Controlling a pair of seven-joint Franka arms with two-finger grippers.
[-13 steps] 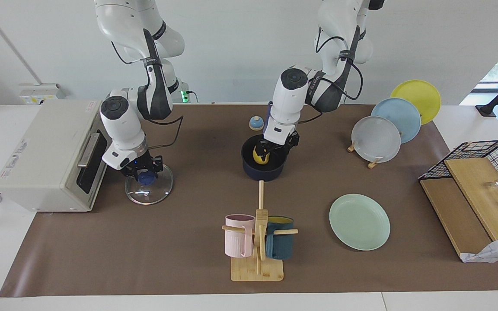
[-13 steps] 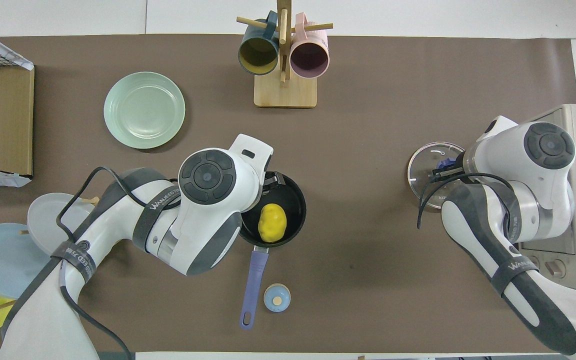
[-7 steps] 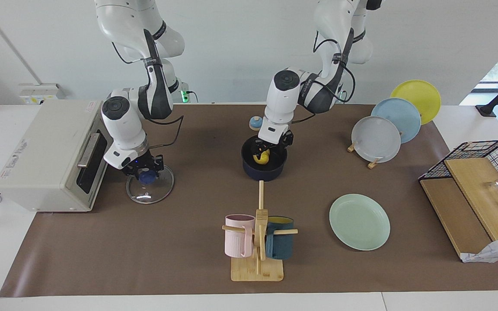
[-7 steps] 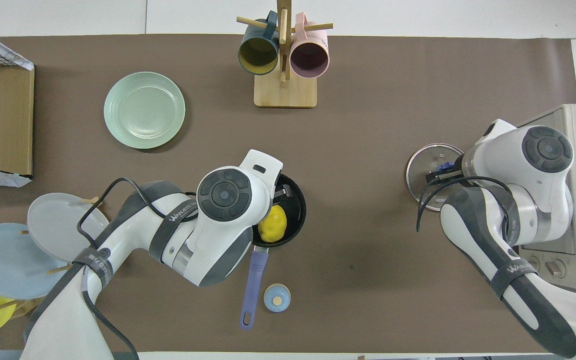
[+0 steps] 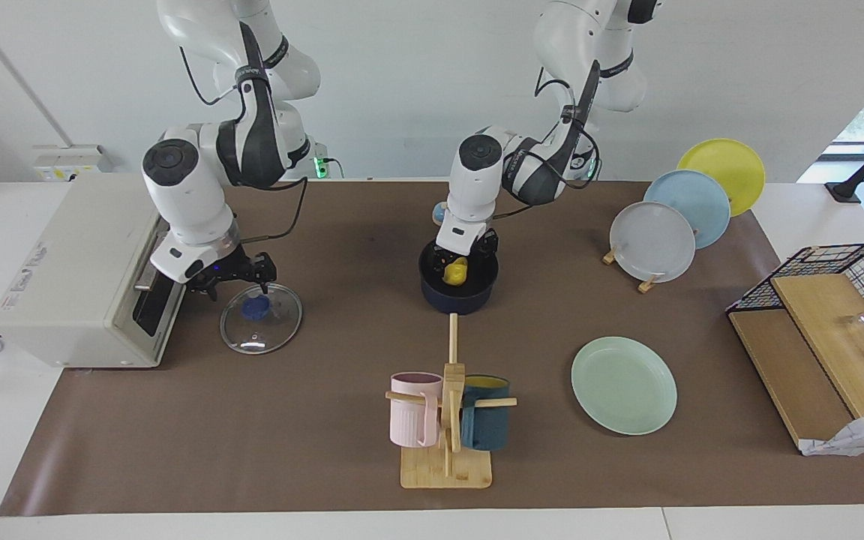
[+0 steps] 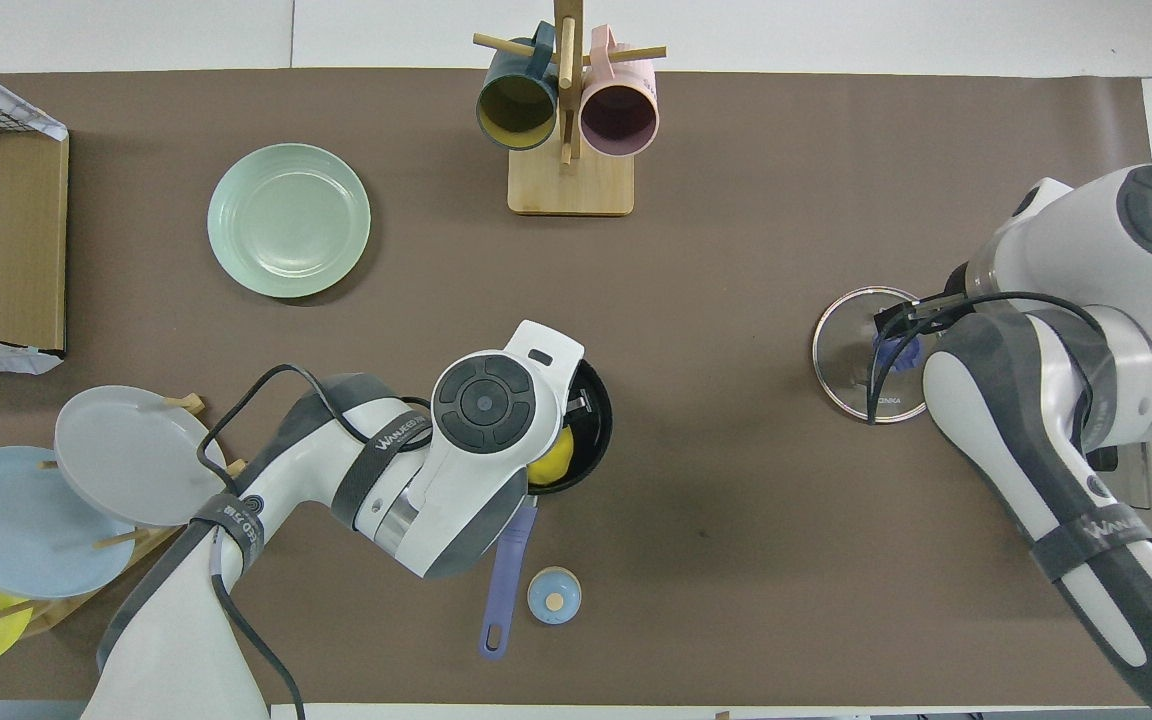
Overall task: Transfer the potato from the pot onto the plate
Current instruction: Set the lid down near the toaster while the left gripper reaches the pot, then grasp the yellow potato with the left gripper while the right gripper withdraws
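STEP: reach-in | my left end effector (image 5: 463, 262) down in pot (image 5: 459, 298), fingers apart astride potato (image 5: 455, 273), not clamped | plate (image 5: 624, 385) bare, farther out | my right end effector (image 5: 238, 273) apart over glass lid (image 5: 260, 319), pulling up and away

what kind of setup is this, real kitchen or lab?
Most likely a lab bench dressed as a kitchen, not a real one. A brown mat covers a plain white table, with a toaster oven, a plate rack and a mug stand laid out as props.
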